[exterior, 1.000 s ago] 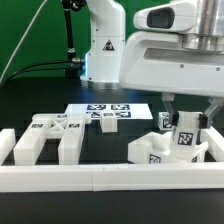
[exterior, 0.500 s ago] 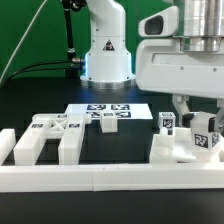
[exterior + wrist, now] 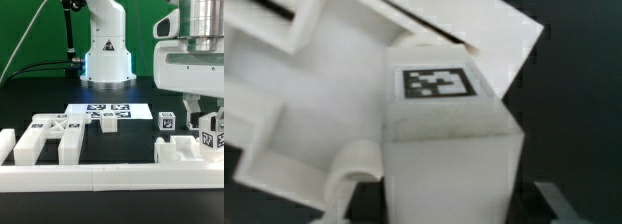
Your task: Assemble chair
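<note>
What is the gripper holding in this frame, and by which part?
The gripper holds a white chair part, its jaws closed on opposite sides of that part's upright tagged block.

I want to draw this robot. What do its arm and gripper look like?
The arm is smooth, rounded and white, with a small dark logo and black cables beside it. The gripper is a boxy white block with two pale grey fingers with black tips.
</note>
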